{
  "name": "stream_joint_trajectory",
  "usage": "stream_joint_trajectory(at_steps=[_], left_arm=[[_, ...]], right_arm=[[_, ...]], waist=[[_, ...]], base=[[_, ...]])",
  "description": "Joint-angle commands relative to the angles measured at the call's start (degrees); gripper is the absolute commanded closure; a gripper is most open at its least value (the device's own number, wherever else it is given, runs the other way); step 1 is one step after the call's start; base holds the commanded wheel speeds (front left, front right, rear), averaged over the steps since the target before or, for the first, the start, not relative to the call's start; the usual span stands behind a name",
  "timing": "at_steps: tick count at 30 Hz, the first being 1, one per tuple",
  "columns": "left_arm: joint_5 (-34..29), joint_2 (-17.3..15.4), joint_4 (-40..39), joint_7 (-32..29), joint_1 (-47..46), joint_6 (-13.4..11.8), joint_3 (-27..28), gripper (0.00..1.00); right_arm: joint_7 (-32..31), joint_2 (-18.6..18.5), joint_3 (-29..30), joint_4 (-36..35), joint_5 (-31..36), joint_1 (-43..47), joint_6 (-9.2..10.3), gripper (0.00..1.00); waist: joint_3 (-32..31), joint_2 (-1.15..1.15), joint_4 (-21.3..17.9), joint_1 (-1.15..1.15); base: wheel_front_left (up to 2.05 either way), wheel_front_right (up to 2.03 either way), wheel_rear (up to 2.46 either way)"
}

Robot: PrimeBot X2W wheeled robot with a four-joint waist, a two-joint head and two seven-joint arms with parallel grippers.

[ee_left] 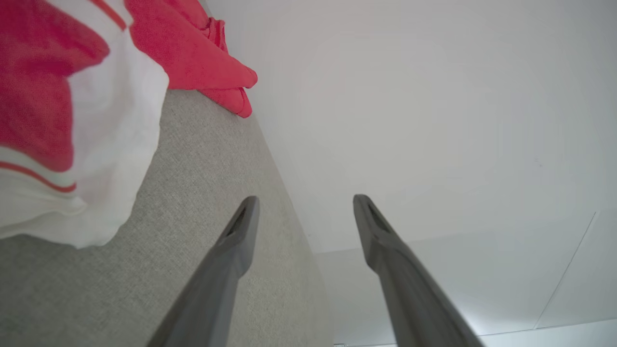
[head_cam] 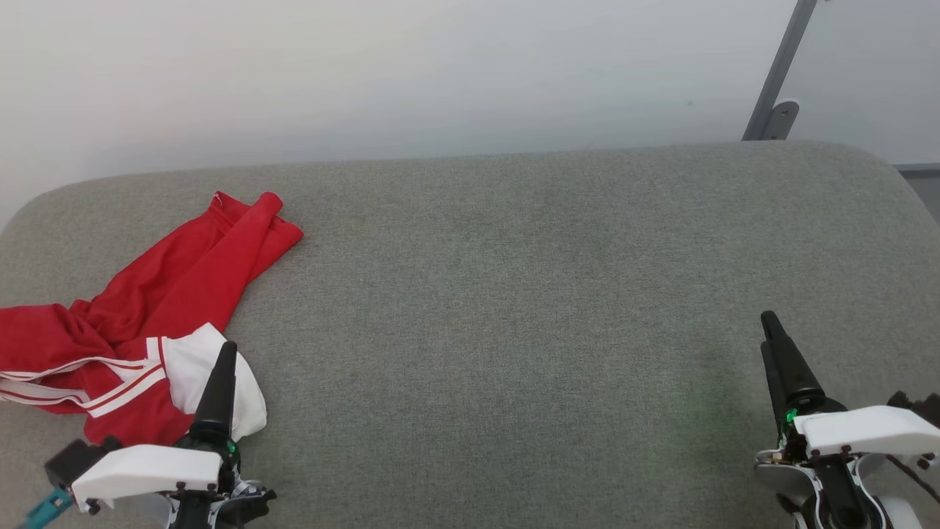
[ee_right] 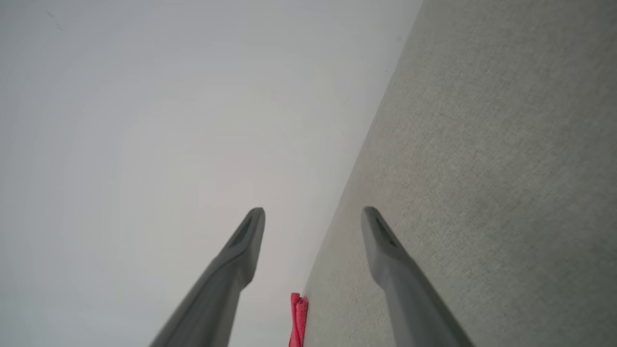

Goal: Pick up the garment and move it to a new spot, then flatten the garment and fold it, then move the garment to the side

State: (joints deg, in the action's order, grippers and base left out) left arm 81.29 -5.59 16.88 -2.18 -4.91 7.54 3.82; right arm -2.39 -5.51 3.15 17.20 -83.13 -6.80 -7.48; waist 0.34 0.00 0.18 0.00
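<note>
Head view shows the crumpled red jersey shirt (head_cam: 172, 294) on a grey upholstered surface (head_cam: 514, 294) just beside the left gripper (head_cam: 226, 354), jaws apart and empty, like the right gripper (head_cam: 771, 327) well away.

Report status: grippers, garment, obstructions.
Left gripper open, empty, beside crumpled red jersey shirt with white sleeves. Right gripper open, empty. Grey fabric surface between: no obstruction seen.
</note>
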Motion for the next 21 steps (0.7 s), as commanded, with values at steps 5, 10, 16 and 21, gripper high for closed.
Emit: stream_joint_trajectory(at_steps=[5, 10, 16, 21], left_arm=[[-9.9, -0.9, -1.7, 1.7, -1.8, -0.4, -0.1, 0.0], [-16.8, -1.2, -1.7, 2.9, -1.5, -0.9, -0.3, 0.0], [-24.6, -2.0, -1.9, 4.2, -1.5, -1.8, -1.1, 0.0], [-29.8, -2.7, -2.0, 5.2, -1.5, -2.6, -1.8, 0.0]], right_arm=[[1.9, -1.4, -0.6, 0.1, 9.0, -3.0, -0.01, 0.0], [3.1, -1.2, -0.2, 0.7, 16.1, -3.7, -0.01, 0.0], [4.4, -1.2, 0.1, 1.8, 24.9, -4.6, -0.01, 0.0], [5.4, -1.3, -0.2, 2.2, 32.3, -5.4, -0.01, 0.0]], waist=[[0.1, 0.0, 0.1, 0.0], [0.2, 0.0, 0.1, 0.0], [0.4, 0.0, 0.0, 0.0], [0.6, 0.0, 0.0, 0.0]], base=[[0.0, 0.0, 0.0], [0.0, 0.0, 0.0], [0.0, 0.0, 0.0], [0.0, 0.0, 0.0]])
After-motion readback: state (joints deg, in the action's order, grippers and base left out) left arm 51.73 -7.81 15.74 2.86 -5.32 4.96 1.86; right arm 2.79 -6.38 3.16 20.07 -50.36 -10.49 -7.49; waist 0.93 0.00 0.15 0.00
